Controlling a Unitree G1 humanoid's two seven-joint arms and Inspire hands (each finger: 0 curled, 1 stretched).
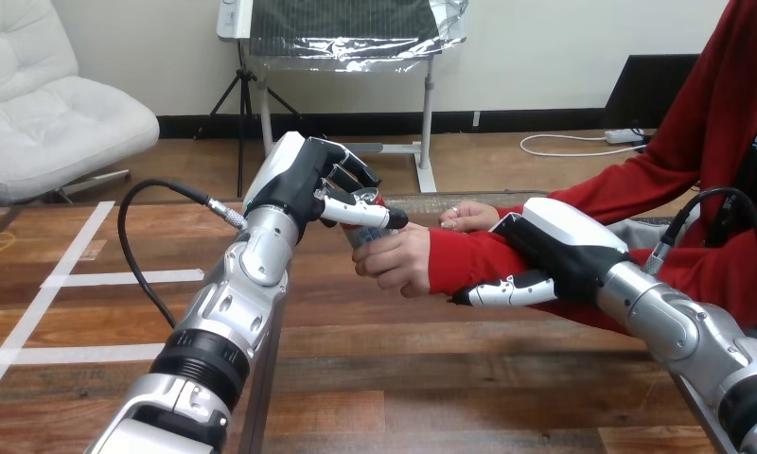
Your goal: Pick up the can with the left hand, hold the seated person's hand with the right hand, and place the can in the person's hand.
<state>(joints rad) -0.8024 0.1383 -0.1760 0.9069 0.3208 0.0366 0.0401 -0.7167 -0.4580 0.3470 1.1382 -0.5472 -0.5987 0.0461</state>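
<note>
left robot hand and person's hand on can; right robot hand clasps forearm.

Table — matt wood, left hand — glossy plastic shells

The light over the table was bright and even, falling softly from above, so shadows were faint and soft-edged. The wood carried a dull sheen rather than glare. The white shell on the back of the left hand shone pale, and the right hand bore a smooth highlight along its top. The silver left forearm and right forearm caught small bright glints. The can, gripped in the left hand's curled fingers, lay in their shade. Beneath the person's hand the table darkened only slightly.
</note>
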